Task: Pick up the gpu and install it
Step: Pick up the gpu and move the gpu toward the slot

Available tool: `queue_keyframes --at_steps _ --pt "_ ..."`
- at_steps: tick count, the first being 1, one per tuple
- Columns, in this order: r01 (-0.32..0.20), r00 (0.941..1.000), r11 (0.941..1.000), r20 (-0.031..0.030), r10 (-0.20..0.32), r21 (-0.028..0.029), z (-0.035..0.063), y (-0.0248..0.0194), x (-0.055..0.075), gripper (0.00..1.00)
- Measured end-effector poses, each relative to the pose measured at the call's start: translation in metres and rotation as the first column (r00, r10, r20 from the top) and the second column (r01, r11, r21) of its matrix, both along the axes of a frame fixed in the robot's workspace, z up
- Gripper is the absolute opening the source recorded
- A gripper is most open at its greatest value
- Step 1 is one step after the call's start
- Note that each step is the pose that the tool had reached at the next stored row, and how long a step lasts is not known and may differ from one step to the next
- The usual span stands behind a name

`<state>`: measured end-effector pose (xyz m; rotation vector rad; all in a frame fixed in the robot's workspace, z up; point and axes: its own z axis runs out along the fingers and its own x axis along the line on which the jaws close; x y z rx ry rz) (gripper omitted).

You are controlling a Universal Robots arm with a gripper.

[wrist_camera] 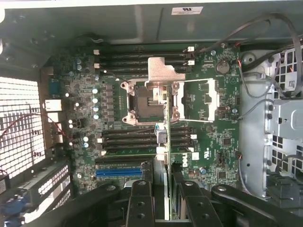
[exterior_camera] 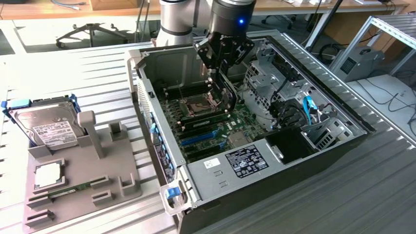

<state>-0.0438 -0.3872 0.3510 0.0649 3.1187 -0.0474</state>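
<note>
Claw (exterior_camera: 223, 63) clamped on gpu (wrist_camera: 161, 75) edge; card upright over motherboard (wrist_camera: 213, 137), apart from case walls (exterior_camera: 172, 66).

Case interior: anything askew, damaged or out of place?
Nothing looks damaged or spilled. The only odd item is the gpu: it hangs on edge in the gripper above the motherboard, not seated in any slot.

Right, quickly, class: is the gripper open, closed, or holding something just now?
Gripper: closed on the gpu, which hangs edge-on above the motherboard.
</note>
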Motion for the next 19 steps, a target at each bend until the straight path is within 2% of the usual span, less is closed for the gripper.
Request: queue_keyframes --at_steps 11,15,19 --pt "-0.001 1.0000 1.0000 0.0000 0.001 -0.0066 -0.0032 -0.0001 0.021 0.27" --pt "-0.001 1.0000 1.0000 0.0000 0.001 -0.0075 -0.0043 -0.0001 0.027 0.27" --pt "-0.001 1.0000 1.0000 0.0000 0.001 -0.0075 -0.0044 -0.0001 0.028 0.27"
